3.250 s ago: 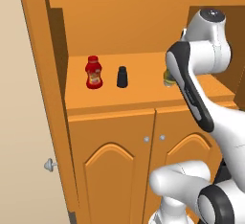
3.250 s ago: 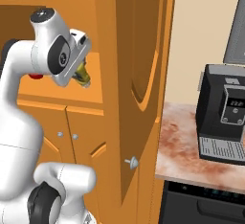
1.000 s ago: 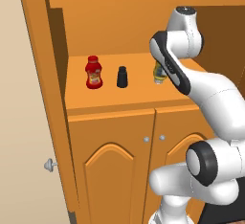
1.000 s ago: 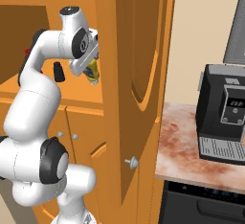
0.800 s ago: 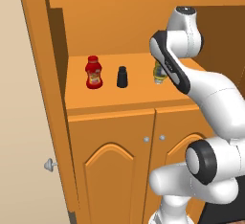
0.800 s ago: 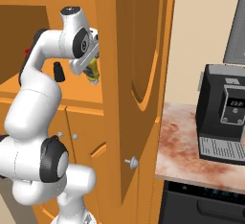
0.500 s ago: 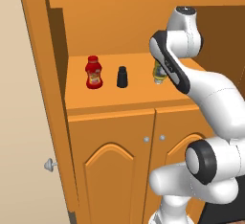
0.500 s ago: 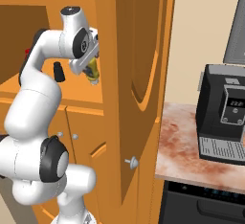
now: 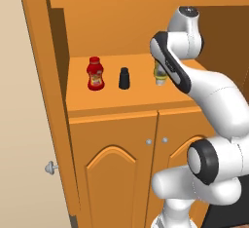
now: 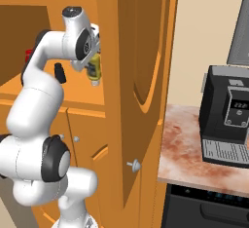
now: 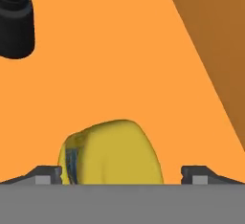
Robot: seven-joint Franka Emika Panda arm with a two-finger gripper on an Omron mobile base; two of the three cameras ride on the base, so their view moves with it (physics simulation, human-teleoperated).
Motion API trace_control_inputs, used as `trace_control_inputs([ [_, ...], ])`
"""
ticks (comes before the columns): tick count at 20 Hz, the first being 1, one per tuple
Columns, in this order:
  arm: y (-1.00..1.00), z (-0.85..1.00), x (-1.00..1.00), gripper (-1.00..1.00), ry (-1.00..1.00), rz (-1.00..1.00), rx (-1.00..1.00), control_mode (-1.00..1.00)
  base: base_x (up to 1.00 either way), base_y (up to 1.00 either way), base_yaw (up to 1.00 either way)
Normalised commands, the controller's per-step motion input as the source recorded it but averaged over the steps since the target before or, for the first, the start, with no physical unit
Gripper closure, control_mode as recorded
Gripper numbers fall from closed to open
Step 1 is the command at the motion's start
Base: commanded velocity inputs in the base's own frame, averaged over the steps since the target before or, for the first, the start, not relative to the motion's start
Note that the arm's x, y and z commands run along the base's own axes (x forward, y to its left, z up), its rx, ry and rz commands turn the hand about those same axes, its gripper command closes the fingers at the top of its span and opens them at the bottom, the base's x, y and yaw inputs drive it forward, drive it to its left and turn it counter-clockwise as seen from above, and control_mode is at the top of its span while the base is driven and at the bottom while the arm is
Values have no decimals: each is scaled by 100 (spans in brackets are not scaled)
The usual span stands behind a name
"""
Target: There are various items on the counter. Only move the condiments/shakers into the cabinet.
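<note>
The mustard bottle [image 11: 111, 152] is a squat yellow container with a rounded shoulder and a blue-edged label on one side; it stands upright on the orange cabinet [image 9: 112, 139] shelf, at the right end of a row of three; in the hand view its top sits between the two finger tips [image 11: 47, 174], with a clear gap on the right side only, so the gripper [image 11: 122, 175] is spread wide and grips nothing; beside it to the left stands the black shaker [image 9: 124, 78], a small dark cylinder with a perforated top; further left is the red ketchup bottle [image 9: 95, 73] with its red cap and pale label; all three stand apart from one another; off to the right, past the open cabinet door [image 10: 141, 81], a black coffee machine [image 10: 227, 120] sits on the mottled reddish counter [image 10: 182, 149].
</note>
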Motion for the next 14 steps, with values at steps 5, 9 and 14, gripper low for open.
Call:
trace_control_inputs([
  [5, 0, 42, 12, -100, -15, -6, 5, -100, 0, 0, 0],
  [9, -1, 46, -2, -100, -16, -6, 5, -100, 0, 0, 0],
  [14, -15, 53, -50, -100, -28, -5, 6, -100, 0, 0, 0],
])
